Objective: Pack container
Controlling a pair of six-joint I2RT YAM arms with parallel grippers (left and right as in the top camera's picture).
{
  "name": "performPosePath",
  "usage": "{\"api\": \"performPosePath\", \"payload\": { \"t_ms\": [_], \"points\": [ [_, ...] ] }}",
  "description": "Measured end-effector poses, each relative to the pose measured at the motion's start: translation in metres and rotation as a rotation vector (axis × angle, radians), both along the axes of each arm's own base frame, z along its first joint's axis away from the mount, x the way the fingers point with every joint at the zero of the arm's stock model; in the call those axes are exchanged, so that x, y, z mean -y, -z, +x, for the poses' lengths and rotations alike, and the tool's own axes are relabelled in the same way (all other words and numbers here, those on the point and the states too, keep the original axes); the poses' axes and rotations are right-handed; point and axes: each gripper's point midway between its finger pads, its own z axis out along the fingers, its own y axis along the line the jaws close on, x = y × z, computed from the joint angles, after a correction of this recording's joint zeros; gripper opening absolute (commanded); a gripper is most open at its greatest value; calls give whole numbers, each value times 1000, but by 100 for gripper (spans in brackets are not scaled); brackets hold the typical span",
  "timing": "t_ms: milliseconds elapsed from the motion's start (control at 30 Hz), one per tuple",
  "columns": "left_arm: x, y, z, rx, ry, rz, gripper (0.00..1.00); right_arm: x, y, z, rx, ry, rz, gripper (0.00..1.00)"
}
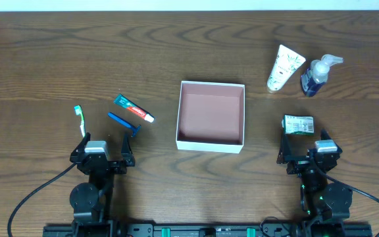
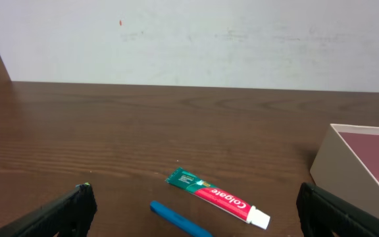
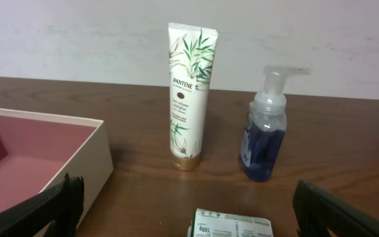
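Table [image 1: 45,59]: wood-grain top, dark brown, smooth, low sheen.
Container [image 1: 210,145]: thin card, white matt walls; pinkish-brown matt inside.
Toothpaste tube [image 2: 217,195]: soft plastic, glossy print, white cap.
Lotion tube [image 3: 188,92]: smooth plastic, satin finish, shiny gold-toned band at base.
Pump bottle [image 3: 263,141]: clear glossy plastic; translucent pump head.
Packet [image 1: 298,124]: printed wrapper, possibly paper or film; finish unclear.
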Motion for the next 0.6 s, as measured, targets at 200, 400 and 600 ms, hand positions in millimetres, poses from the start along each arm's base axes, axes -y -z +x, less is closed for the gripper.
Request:
{"api": "performPosePath", "payload": {
  "t_ms": [200,400,600],
  "points": [
    [0,0,0,0,0,0,98,-1,-4,0,17,-5,2,99],
    [0,0,0,0,0,0,98,-23,-44,-4,175,-135,41,99],
    [0,0,0,0,0,0,98,-46,-73,-15,269,-278,62,99]
  ]
}}
